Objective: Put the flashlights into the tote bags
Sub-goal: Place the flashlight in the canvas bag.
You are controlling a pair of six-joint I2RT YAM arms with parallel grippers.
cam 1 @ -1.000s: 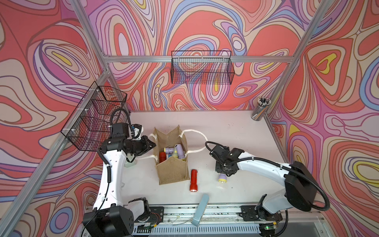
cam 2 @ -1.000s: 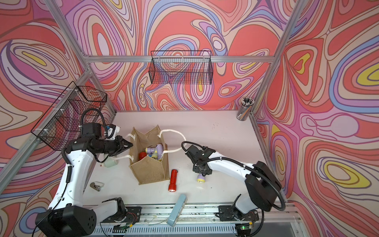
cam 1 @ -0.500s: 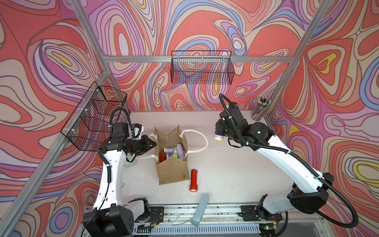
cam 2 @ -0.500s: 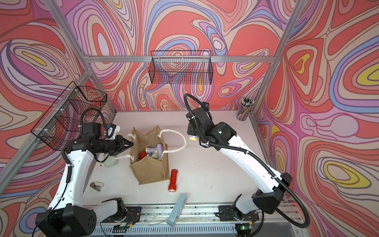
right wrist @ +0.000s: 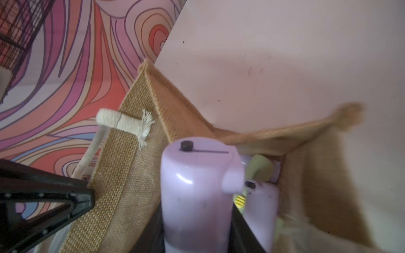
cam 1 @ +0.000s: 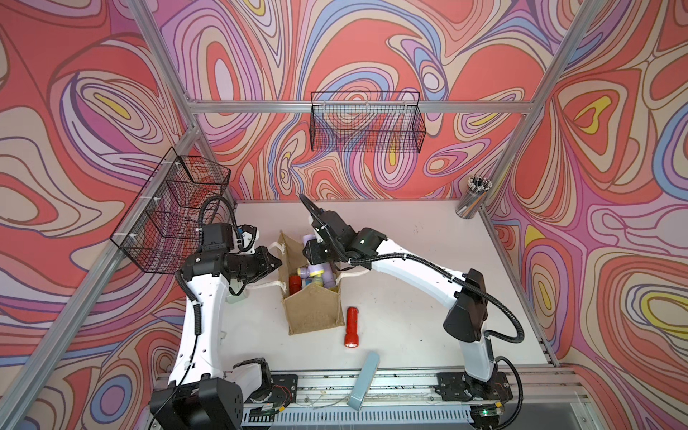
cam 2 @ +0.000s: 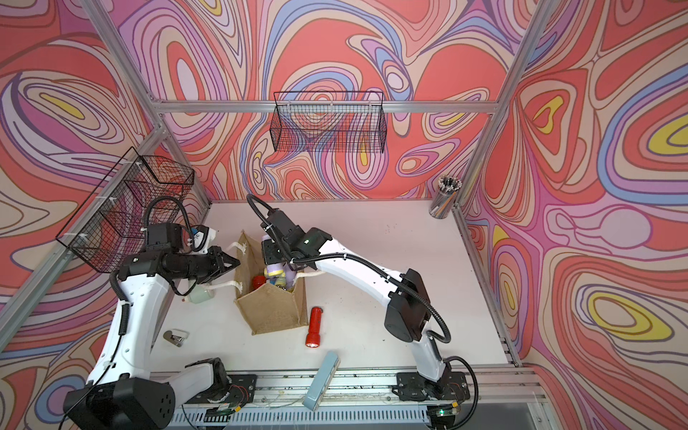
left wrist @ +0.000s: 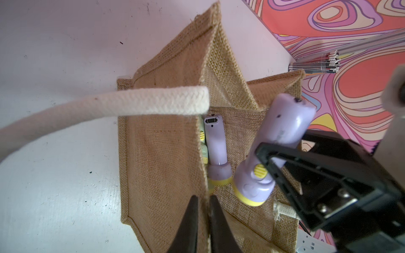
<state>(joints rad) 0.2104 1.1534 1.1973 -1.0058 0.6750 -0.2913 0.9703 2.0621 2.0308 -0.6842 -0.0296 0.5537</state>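
Right gripper [cam 1: 316, 250] is clamped on a lilac plastic flashlight [left wrist: 287, 122] above the tan burlap tote bag [cam 1: 314, 312], pinched open by the left gripper [left wrist: 203, 198].

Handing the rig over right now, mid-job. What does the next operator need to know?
Left gripper: shut on the bag's rim, holding it open.
Right gripper: shut on a lilac flashlight over the bag's mouth.
Done: several flashlights lie in the bag.
Left: release this one, then bag the red flashlight beside the bag.
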